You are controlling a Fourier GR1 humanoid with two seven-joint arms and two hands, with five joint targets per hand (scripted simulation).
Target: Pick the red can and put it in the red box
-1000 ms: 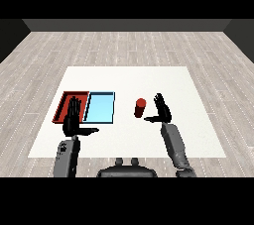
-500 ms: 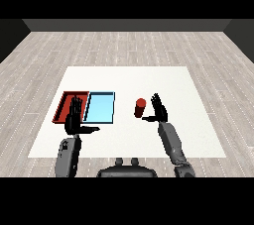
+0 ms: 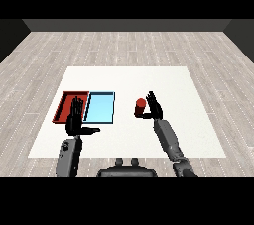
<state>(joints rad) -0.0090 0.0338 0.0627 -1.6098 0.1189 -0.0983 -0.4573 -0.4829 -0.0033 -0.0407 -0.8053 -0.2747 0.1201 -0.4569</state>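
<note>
The red can (image 3: 140, 107) stands upright on the white table (image 3: 129, 78), right of the two trays. My right hand (image 3: 153, 107) is open just to the can's right, fingers straight and thumb reaching toward the can, close to it or touching. The red tray (image 3: 65, 102) lies at the left, with the light blue tray (image 3: 100, 108) beside it. My left hand (image 3: 76, 120) is open, fingers up and thumb out, over the near edge of the red tray, and it hides part of that tray.
The table's right half beyond my right forearm (image 3: 167, 137) is bare white surface. Grey plank floor surrounds the table.
My right hand has moved a little left, closer to the red can. The left hand and the can stay where they were.
</note>
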